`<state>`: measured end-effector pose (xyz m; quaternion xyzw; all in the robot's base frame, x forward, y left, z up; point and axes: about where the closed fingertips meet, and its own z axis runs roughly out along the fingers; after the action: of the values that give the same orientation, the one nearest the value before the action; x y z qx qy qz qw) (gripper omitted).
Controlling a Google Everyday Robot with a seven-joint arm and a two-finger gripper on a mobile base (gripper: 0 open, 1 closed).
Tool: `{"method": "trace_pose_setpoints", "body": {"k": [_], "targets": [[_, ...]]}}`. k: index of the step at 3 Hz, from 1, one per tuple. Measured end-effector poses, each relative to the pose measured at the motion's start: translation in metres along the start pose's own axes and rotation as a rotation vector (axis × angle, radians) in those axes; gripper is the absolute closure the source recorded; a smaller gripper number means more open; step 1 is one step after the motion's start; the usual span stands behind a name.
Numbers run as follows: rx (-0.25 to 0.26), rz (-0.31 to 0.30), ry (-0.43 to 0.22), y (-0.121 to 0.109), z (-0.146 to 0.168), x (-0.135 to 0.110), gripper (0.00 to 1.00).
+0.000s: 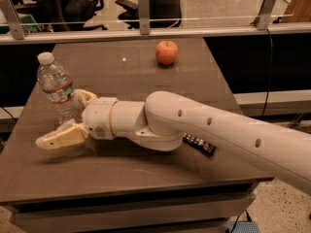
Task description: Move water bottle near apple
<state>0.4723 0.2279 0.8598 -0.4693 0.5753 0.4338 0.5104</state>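
A brown table (pixel 126 178) carries everything. A white robot arm (pixel 218 130) reaches across it to the left side, where the water bottle (pixel 56 84) stands upright. The gripper (pixel 65 118) is spread wide around the bottle's base, apparently lining up a grasp. The apple (pixel 166 52) sits well apart, near the far edge.

No legible text on the water bottle (pixel 56 87) beside the gripper (pixel 64 120)

Brown table (pixel 121 79), flat black wrapper (pixel 199 144) near its right front, glass railing (pixel 209 31) behind, office chairs (pixel 73 6) beyond.
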Motion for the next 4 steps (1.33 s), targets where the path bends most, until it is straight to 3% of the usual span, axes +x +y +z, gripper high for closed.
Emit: {"method": "trace_pose_setpoints", "body": {"k": [2, 3, 4], "targets": [[0.007, 0.009, -0.013, 0.007, 0.008, -0.006, 0.61], [0.062, -0.008, -0.004, -0.002, -0.019, -0.013, 0.85], [0.147, -0.018, 0.001, -0.008, -0.07, -0.019, 1.0]]}}
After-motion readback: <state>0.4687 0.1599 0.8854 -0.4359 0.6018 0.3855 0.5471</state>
